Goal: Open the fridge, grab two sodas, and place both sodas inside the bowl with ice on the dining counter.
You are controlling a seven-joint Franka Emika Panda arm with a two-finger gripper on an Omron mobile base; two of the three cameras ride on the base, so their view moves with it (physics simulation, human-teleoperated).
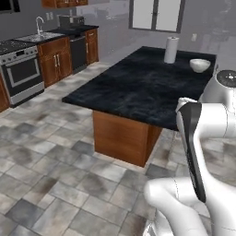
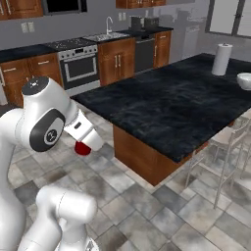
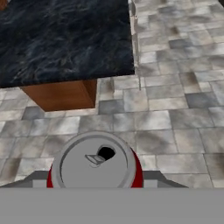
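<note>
A red cylindrical soda can [image 3: 95, 164] is clamped between the gripper [image 3: 95, 181] fingers in transit; next, it must be carried over the black marble-patterned dining counter [image 1: 138, 87] to the small round white bowl [image 1: 200, 65].

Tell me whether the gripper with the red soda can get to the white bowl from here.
Probably not yet. The bowl sits at the dining counter's far end, with the slab between, while the gripper holds the red soda low over the floor.

A: Floor [image 1: 50, 184] finish?
B: Grey stone tiles.
A: Wall fittings?
B: Brown cabinets [image 1: 55, 60], steel oven [image 1: 20, 73], sink [image 1: 34, 37], dishwasher [image 1: 78, 53]; grey walls [image 1: 110, 18], white window [image 1: 154, 14].
</note>
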